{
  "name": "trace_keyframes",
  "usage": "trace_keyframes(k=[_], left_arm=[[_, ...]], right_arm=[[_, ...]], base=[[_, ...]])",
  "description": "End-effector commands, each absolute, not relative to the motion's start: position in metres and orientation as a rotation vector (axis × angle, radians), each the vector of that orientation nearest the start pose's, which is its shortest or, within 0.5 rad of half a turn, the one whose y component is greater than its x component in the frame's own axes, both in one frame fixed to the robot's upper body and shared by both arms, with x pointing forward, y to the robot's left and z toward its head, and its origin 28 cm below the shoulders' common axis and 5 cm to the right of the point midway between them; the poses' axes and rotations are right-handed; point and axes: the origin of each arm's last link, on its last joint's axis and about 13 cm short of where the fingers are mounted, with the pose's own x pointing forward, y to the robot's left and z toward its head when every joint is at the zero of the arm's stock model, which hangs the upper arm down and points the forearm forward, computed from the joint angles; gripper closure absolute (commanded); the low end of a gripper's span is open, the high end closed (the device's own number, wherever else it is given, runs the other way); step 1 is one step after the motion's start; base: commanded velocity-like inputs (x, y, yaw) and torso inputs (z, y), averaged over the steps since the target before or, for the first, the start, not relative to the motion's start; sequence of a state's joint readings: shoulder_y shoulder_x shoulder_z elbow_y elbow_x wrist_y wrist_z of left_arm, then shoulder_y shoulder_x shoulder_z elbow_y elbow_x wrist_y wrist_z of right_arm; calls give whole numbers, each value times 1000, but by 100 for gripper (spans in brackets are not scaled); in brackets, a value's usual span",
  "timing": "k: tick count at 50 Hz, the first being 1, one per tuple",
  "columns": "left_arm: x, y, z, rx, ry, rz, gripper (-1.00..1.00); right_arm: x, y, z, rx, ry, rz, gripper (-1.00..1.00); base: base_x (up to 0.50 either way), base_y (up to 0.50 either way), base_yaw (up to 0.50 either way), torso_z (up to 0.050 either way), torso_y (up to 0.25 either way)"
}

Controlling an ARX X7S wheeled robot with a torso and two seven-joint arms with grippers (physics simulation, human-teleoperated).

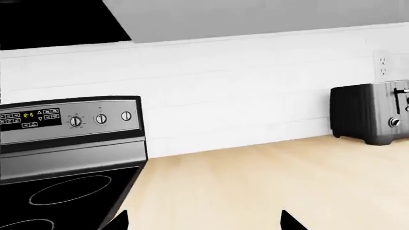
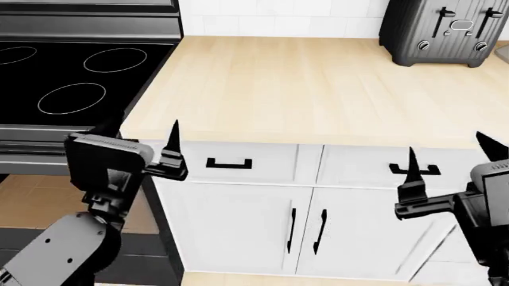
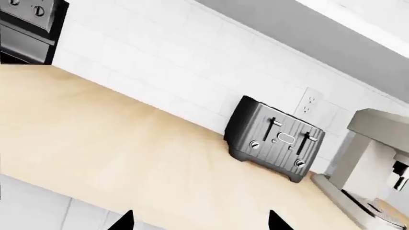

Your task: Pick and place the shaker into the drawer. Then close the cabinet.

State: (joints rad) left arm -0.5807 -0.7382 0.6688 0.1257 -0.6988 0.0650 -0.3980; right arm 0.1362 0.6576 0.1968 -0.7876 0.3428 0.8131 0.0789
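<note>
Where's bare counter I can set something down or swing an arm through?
The counter is bare wood from the stove edge across to the toaster. It is crowded only at the back corner around the toaster.

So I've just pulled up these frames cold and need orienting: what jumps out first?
The dark grey toaster stands at the back right of the pale wood counter, against the white tile wall. To the left sits the black glass stove with its ring outlines. In front, the left gripper and right gripper hang open and empty before shut white drawers; no shaker shows.
</note>
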Motion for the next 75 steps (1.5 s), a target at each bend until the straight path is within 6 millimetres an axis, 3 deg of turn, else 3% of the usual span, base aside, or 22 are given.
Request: trace_keyframes(k=[1,7,13,20,25,28,57,75], left_arm=[[281,280,233,188,-357,-344,-100],[306,296,277,250,-371,-354,-100],[320,304,311,281,-405,-345,-100],[323,311,332,309,-435,-323,-100],[321,314,343,326,-449,-325,-100],[318,314,344,327,-454,-333,-100],[316,307,325,301,-419,-379,-100],[314,305,322,297,-411,-391,-100]], right_arm=[[147,-221,291,-707,-142,-47,-100],[144,-233,329,-720,-86,-24,-100],[143,-237,346,-763,-23,-4,-100],[133,-239,364,-819,16,7,-100],[125,-242,387,-872,18,-10,-100],[125,-241,394,-884,15,-18,-100],[136,-235,381,-826,1,-11,-100],[140,-231,379,-881,-6,11,-100]], base=[[0,0,0,0,0],[0,0,0,0,0],[0,0,0,0,0],[0,0,0,0,0],[0,0,0,0,0],[0,0,0,0,0],[454,-213,0,0,0],[262,363,0,0,1]])
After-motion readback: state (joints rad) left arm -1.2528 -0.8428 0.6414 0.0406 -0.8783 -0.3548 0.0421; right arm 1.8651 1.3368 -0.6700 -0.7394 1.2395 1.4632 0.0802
